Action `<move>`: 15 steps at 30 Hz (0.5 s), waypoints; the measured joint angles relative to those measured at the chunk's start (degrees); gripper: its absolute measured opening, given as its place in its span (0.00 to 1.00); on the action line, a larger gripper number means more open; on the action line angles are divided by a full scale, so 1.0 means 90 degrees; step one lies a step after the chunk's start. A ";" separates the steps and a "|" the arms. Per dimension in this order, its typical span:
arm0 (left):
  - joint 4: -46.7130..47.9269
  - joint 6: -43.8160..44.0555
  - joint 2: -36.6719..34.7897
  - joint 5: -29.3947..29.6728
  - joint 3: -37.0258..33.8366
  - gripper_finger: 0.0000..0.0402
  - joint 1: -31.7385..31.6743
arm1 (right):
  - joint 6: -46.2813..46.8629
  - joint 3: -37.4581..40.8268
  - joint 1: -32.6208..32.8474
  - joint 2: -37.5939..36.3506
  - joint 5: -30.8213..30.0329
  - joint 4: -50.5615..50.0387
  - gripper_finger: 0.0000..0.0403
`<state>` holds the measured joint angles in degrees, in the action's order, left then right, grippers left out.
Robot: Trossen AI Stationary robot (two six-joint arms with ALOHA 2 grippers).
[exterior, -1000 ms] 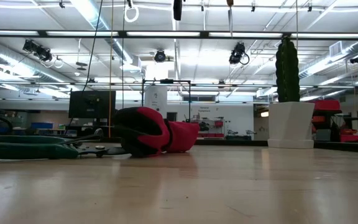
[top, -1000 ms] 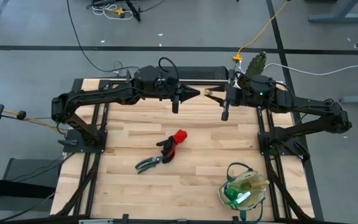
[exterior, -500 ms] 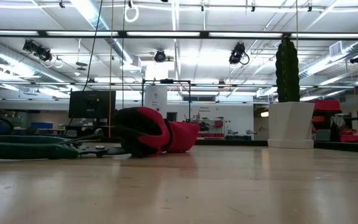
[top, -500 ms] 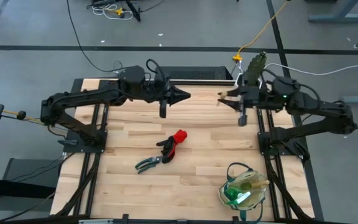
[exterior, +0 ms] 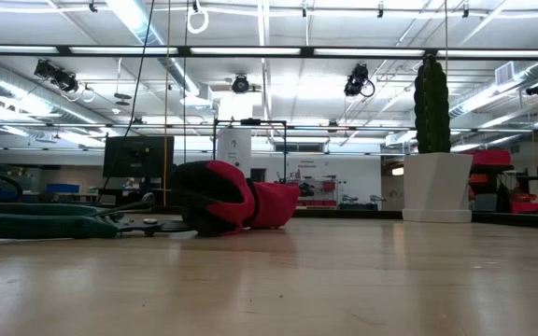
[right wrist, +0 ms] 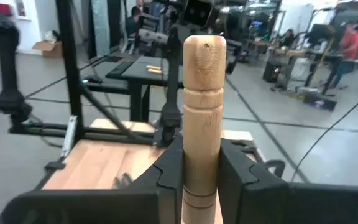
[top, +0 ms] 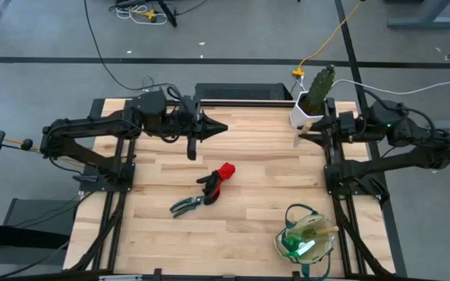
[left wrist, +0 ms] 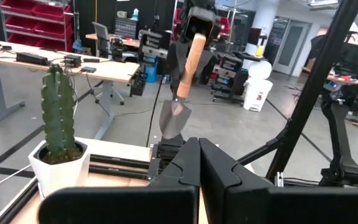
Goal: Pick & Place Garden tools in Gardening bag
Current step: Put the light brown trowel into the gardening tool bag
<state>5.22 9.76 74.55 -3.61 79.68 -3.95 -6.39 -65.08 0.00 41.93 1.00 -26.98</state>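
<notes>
Right hand point(right wrist: 201, 174), at the far right edge of the surface point(top: 248, 226) beside the cactus point(top: 319, 84), clenches the wooden-handled trowel point(left wrist: 180, 81); its blade is barely discernible from above. Left hand point(left wrist: 197, 163), fingers pressed together and grasping nothing, hovers over the far left. Red-and-black gloves point(top: 219, 179) and pruners point(top: 187, 204) lie mid-surface, touching or nearly so (contact unclear). The gardening bag point(top: 307, 238) stands at the near right corner, a green-and-white item inside.
</notes>
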 joint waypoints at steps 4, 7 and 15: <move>0.0091 -0.0141 -0.0120 0.0019 0.0000 0.00 0.0095 | 0.0162 0.0000 0.0203 -0.0102 0.0200 -0.0292 0.14; 0.0077 -0.0224 -0.0149 0.0064 0.0000 0.00 0.0184 | 0.0303 0.0000 0.0354 -0.0165 0.0617 -0.0461 0.14; 0.0089 -0.0214 -0.0189 0.0245 -0.0005 0.00 0.0330 | 0.0830 0.0000 0.0828 -0.0188 0.0998 -0.0593 0.14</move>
<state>6.03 7.84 72.85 -1.41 79.64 -0.99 1.09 -65.08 7.45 40.23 9.98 -32.32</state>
